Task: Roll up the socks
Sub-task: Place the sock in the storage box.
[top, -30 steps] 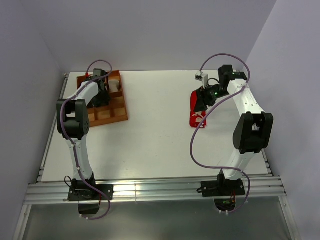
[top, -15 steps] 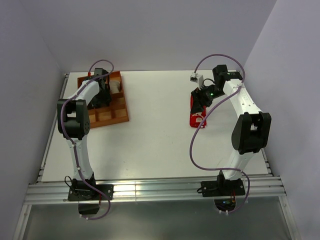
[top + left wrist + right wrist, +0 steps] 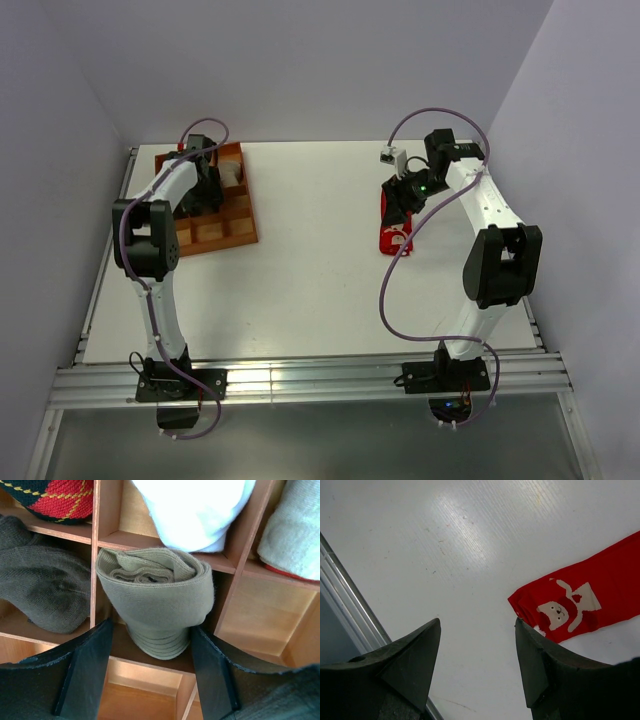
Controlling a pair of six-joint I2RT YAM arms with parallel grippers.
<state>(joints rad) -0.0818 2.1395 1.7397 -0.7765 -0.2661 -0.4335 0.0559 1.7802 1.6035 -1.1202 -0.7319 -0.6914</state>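
Observation:
In the left wrist view a rolled tan sock point(image 3: 155, 595) stands in a compartment of the wooden tray point(image 3: 235, 550). My left gripper point(image 3: 151, 627) is open, with one finger on each side of the roll's lower end. A dark brown sock point(image 3: 42, 587) fills the compartment to its left. A red sock point(image 3: 590, 595) with a white figure lies flat on the white table. My right gripper point(image 3: 477, 622) hangs open above the bare table just beside the sock's end. From above, the left gripper point(image 3: 207, 185) is over the tray point(image 3: 235, 232) and the right gripper point(image 3: 405, 195) over the red sock point(image 3: 392, 230).
Other tray compartments hold a white bundle point(image 3: 192, 510), a red and black diamond-patterned bundle point(image 3: 55, 495) and a pale bundle point(image 3: 295, 530). The compartments nearest the camera are bare wood. A metal rail point(image 3: 350, 615) edges the table near the right gripper. Walls close in on three sides.
The left jaws have spread wider around the tan roll. The right arm drew back slightly over the red sock, then held still.

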